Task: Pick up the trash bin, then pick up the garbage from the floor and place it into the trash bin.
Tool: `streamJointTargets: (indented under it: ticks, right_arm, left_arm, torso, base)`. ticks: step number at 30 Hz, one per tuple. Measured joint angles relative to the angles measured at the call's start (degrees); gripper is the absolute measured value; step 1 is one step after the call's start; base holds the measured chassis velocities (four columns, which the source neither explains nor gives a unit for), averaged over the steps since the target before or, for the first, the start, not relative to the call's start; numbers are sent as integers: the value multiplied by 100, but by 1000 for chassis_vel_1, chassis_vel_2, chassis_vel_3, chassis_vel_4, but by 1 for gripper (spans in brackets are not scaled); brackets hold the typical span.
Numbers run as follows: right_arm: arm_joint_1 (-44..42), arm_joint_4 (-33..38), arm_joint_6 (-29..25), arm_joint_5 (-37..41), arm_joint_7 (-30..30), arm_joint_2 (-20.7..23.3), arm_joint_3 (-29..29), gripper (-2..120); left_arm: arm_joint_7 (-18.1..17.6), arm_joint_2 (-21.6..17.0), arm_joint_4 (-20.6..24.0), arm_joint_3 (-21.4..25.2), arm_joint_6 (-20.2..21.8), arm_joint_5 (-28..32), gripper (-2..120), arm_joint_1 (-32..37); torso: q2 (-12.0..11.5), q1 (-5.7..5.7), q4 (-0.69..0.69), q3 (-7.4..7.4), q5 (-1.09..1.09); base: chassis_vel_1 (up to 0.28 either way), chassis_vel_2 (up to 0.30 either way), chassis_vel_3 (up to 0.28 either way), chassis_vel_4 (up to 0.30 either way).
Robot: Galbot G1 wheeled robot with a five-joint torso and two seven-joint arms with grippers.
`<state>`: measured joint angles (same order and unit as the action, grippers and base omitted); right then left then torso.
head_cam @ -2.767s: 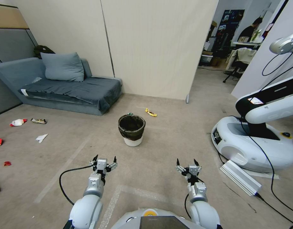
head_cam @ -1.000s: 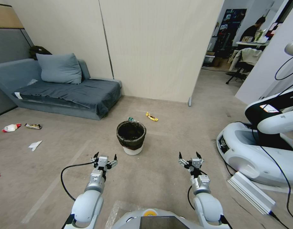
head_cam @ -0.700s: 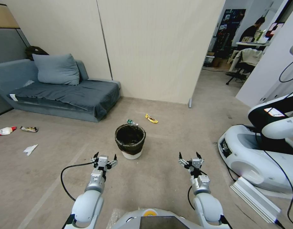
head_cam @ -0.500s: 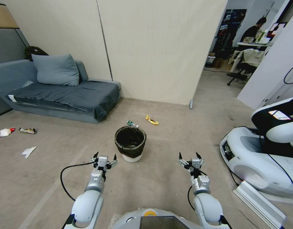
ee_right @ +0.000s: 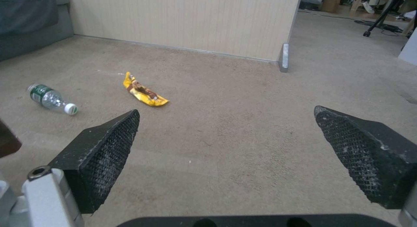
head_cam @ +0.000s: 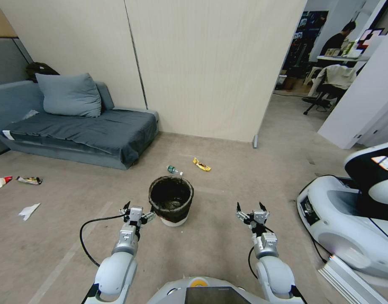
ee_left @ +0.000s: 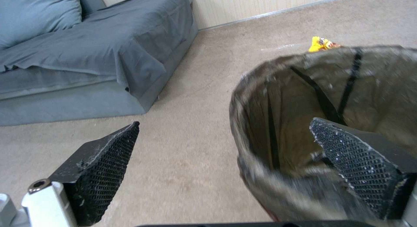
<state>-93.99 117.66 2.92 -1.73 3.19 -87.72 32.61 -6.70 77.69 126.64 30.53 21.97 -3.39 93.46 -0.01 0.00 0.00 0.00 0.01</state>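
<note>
One trash bin (head_cam: 171,205) stands on the floor dead ahead, black liner over its rim, with the left pincer (head_cam: 137,212) spread wide and just beside that rim, one finger (ee_left: 360,168) looking level with the opening. The right pincer (head_cam: 251,212) hangs wide and empty, well apart. Beyond the bin lie a yellow wrapper (head_cam: 201,164) and a plastic bottle (head_cam: 174,170); more litter (head_cam: 28,210) sits off left near the sofa (head_cam: 88,133). This reads as step one, the approach: next, straddle the rim squarely and close.

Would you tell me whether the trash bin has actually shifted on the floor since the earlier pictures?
No. The trash bin keeps its place beside the yellow wrapper; the camera drove closer.
</note>
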Motion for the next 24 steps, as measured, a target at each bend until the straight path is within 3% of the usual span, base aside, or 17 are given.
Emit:
streamJointTargets:
  ticks: [14,19,22,24]
  right_arm:
    - [-9,11,9,34,86,35,31,100]
    - [-6,-25,9,30,86,44,30,100]
    - [26,-74,26,27,86,91,19,100]
    - [71,-110,42,27,86,131,-10,100]
  left_arm:
    - [-23,-81,203,-9,195,284,100,-173]
    - [-77,-340,204,-30,761,655,100,-442]
    - [-429,-829,314,-7,1776,1858,100,-839]
    - [-563,-935,342,29,1946,2163,100,-890]
  torso:
    - [0,0,0,0,-1]
    - [0,0,0,0,-1]
    - [0,0,-4,0,-1]
    - [0,0,-3,0,-2]
  base:
    - [-11,12,16,-9]
    - [0,0,0,0]
    - [0,0,0,0]
    - [0,0,0,0]
